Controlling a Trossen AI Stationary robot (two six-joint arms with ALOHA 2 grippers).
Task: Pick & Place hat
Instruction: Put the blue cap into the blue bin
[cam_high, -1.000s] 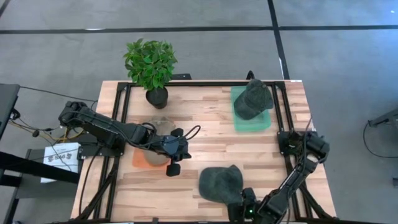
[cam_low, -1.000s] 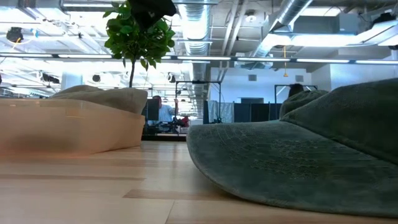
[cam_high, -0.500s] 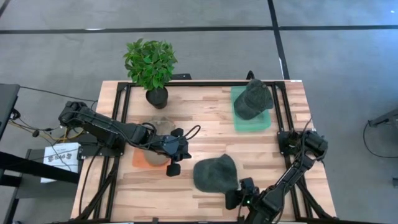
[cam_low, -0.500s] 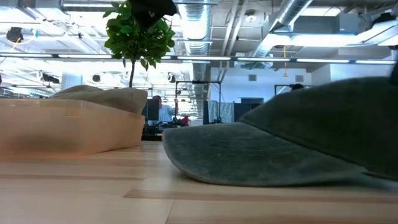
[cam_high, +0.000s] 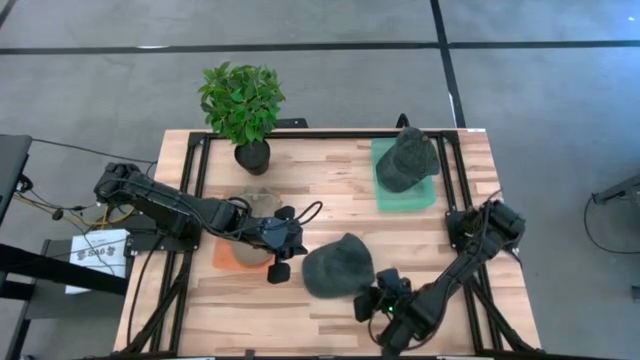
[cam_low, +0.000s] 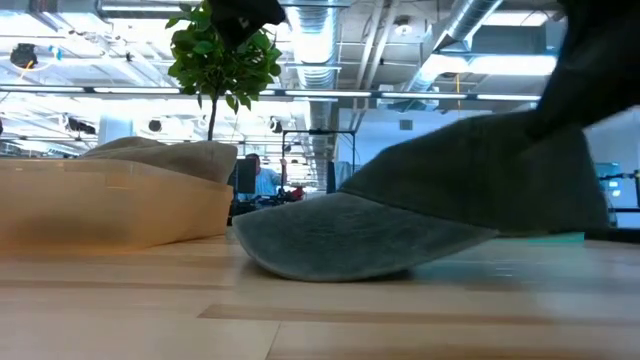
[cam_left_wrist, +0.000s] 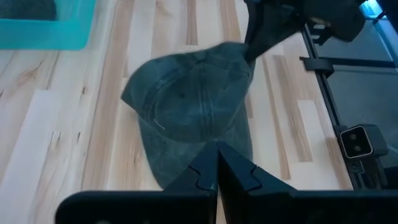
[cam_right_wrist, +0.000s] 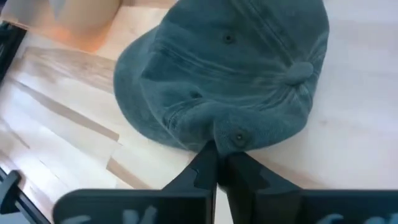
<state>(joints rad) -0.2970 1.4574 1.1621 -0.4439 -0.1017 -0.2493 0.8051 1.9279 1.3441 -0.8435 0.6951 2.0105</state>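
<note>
A dark green hat (cam_high: 338, 267) lies near the table's front middle. Its brim (cam_low: 320, 245) rests on the wood and its other side is raised. My right gripper (cam_high: 376, 296) is at the hat's near right side, shut on it. My left gripper (cam_high: 279, 266) is shut and holds nothing. It hovers just left of the hat, whose brim (cam_left_wrist: 186, 158) points toward it. A second green hat (cam_high: 405, 158) sits on a teal tray (cam_high: 386, 195). A beige hat (cam_high: 258, 205) sits on an orange tray (cam_high: 226, 255). My right gripper pinches a fold of the crown's cloth (cam_right_wrist: 231, 139) between its two fingers, low on the crown near an eyelet, on the side away from the brim. The fingers come in slanting from the table's near right. That side is lifted while the brim stays on the table.
A potted plant (cam_high: 243, 103) stands at the table's far left middle. Black frame rails (cam_high: 455, 180) run along the table's left and right sides. Bare wood lies between the hat and the teal tray.
My right gripper has moved toward the table's left and far edge. The green hat has slid along the table with it, closer to my left gripper. The hat's gripper side now stands raised while the brim stays on the wood.
</note>
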